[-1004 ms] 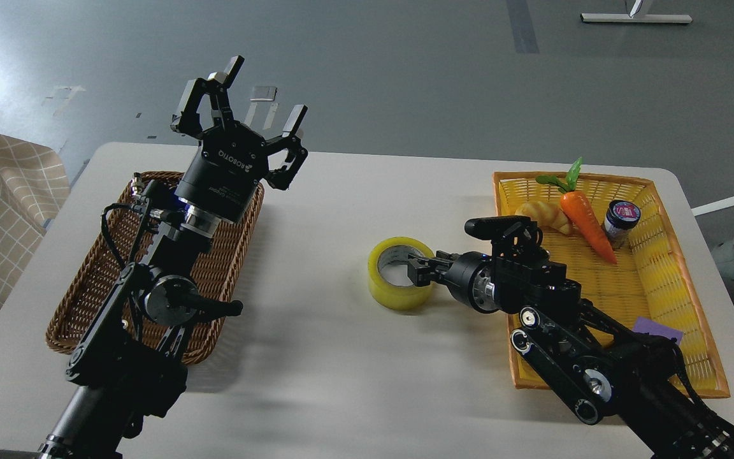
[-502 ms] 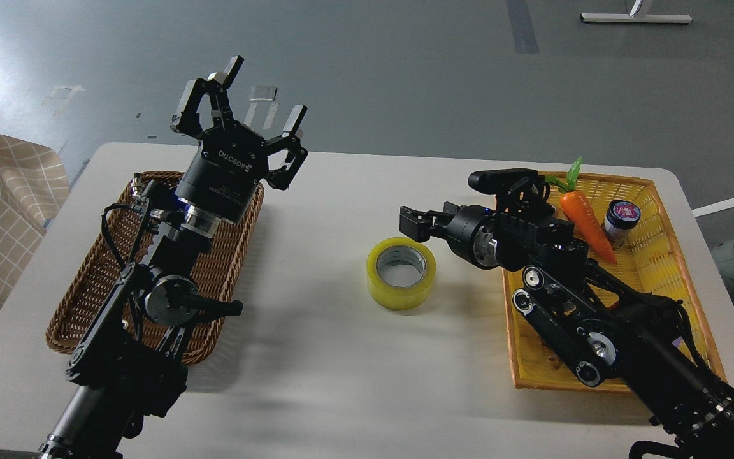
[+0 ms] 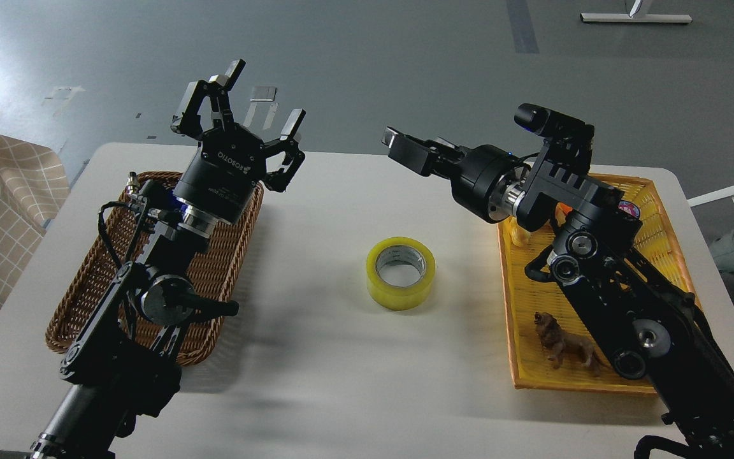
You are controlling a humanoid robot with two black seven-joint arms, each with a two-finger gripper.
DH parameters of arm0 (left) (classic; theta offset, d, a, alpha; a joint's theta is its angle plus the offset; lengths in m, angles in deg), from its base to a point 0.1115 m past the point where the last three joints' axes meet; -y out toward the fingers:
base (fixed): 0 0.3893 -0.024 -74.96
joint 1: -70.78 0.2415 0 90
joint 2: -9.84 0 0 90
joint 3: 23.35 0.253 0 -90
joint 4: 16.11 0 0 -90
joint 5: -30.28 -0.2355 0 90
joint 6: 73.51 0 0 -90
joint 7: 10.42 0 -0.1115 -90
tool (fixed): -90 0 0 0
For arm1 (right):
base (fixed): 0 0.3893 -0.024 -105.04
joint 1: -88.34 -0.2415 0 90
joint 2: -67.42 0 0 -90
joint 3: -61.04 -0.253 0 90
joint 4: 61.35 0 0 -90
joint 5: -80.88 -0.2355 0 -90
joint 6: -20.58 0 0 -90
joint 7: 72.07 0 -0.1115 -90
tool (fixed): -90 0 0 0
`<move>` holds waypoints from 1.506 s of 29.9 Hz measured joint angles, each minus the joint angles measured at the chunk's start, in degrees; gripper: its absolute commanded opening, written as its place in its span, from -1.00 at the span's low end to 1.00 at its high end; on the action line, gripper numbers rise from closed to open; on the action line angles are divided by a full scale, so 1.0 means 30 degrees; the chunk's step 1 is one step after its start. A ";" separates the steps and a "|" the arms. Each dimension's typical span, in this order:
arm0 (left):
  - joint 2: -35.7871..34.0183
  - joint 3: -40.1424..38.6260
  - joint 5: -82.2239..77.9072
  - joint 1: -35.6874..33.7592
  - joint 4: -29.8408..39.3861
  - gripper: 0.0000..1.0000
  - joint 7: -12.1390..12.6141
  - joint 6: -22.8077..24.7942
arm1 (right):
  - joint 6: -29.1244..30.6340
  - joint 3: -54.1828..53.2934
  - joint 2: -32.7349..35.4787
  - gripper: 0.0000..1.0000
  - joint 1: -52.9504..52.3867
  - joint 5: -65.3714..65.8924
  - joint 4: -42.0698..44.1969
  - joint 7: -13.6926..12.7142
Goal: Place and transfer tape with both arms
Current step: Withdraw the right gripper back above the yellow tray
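1. The tape (image 3: 401, 273) lay flat on the white desk (image 3: 316, 357), between two baskets, touched by neither arm.
2. The left tool (image 3: 251, 107) stood raised, fingers spread apart.
3. The right tool (image 3: 399, 144) hung above the desk; its finger gap could not be told.

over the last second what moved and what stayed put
The right gripper let go of the yellow packing tape roll and rose away toward the table's far side. The tape stayed flat on the white table; the open left gripper stayed above the brown wicker basket.

Yellow tape roll (image 3: 401, 273) lying flat on white table, hole facing up, pale core visible, untouched, between two raised arms
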 measured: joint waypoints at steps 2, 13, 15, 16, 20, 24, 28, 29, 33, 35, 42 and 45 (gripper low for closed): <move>-0.0156 0.0006 -0.0006 -0.0058 -0.0037 0.96 0.0076 0.0039 | -0.0035 -0.0302 0.0251 1.00 0.0162 -0.1482 -0.0515 0.0022; -0.0165 0.0014 -0.0102 -0.0323 -0.0161 0.96 0.0225 -0.0293 | 0.0084 -0.4935 0.0657 1.00 0.2567 -1.0864 -0.1467 0.0092; -0.0144 0.0013 -0.0102 -0.0322 -0.0161 0.96 0.0226 -0.0442 | 0.0085 -0.5712 0.0615 1.00 0.2888 -1.2389 -0.1471 0.0107; -0.0130 0.0012 -0.0102 -0.0319 -0.0162 0.96 0.0227 -0.0581 | 0.0084 -0.6078 0.0572 1.00 0.2985 -1.2912 -0.1473 0.0120; -0.0102 0.0012 -0.0102 -0.0323 -0.0160 0.96 0.0228 -0.1402 | 0.0012 -0.7736 0.0218 1.00 0.3301 -1.4343 -0.1566 0.0167; 0.0017 0.0035 -0.0131 -0.0374 0.0051 0.96 0.0232 -0.1740 | -0.0002 -0.9043 -0.0004 1.00 0.3559 -1.5599 -0.1870 0.0181; 0.0240 0.0215 -0.0186 -0.0375 0.0641 0.96 0.0321 -0.1969 | 0.0048 -0.9612 -0.0023 1.00 0.4029 -1.6342 -0.2382 0.0298; 0.0261 0.0227 -0.0187 -0.0375 0.0710 0.96 0.0330 -0.2059 | 0.0076 -0.9727 -0.0024 1.00 0.4125 -1.6560 -0.2610 0.0404; 0.0269 0.0238 -0.0185 -0.0517 0.0756 0.96 0.0386 -0.2372 | 0.0146 -0.9944 -0.0025 1.00 0.4498 -1.7934 -0.3286 0.0831; 0.0372 0.0216 -0.0185 -0.0540 0.0757 0.96 0.0399 -0.2512 | 0.0148 -1.0020 -0.0025 1.00 0.4760 -1.8293 -0.3344 0.0889; 0.0351 -0.0006 -0.0149 -0.0742 0.0842 0.96 0.1403 -0.2679 | 0.0148 -1.0223 -0.0025 1.00 0.5242 -1.8481 -0.3299 0.0908; 0.0132 -0.0020 -0.0174 -0.1015 0.0834 0.96 0.1875 -0.2689 | 0.0146 -1.0239 -0.0026 1.00 0.5260 -1.8482 -0.3297 0.0908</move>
